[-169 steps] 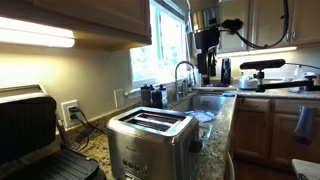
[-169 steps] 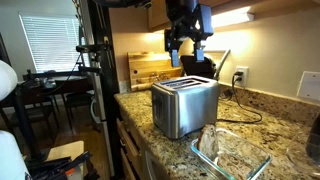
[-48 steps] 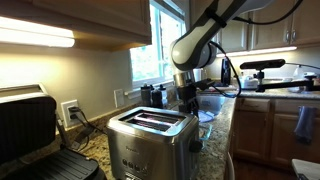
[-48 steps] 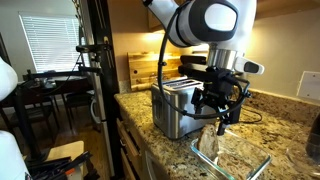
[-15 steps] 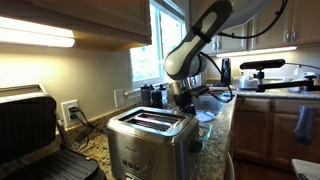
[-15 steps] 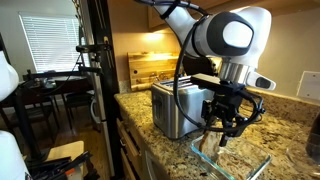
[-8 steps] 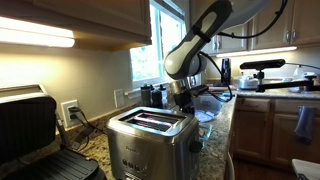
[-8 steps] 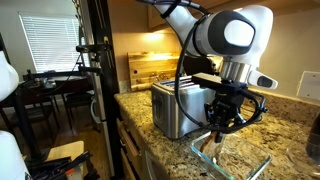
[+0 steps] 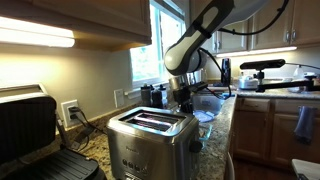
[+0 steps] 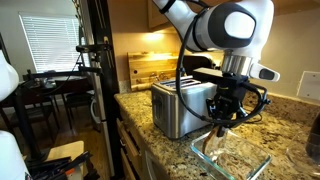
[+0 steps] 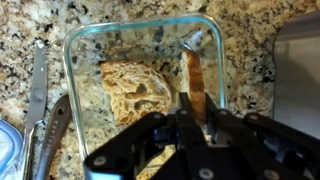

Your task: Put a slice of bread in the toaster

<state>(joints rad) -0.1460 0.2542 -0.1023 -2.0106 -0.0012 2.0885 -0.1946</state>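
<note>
Holding: claw (image 11: 196, 118) pinched nearly shut on the slice of bread (image 11: 195, 75), gripped on edge.
Bread: low over the glass dish (image 10: 240, 163), near the counter's front edge, beside the toaster (image 10: 183, 105).
Done: the pick-up, as I judge.
Left: carrying it over the toaster and lowering it into a slot; both slots look empty.
Spare: another slice (image 11: 138, 90) lies flat in the dish.

In an exterior view the camera sits low on the bench (image 9: 92, 148), close to the toaster (image 9: 150, 138) at 6 o'clock, facing the window (image 9: 165, 45). In an exterior view it stands off the bench, farther back, facing the wall (image 10: 275, 50). Both share toaster and arm (image 9: 200, 35). The wrist view looks straight down into a glass dish (image 11: 140, 22).
</note>
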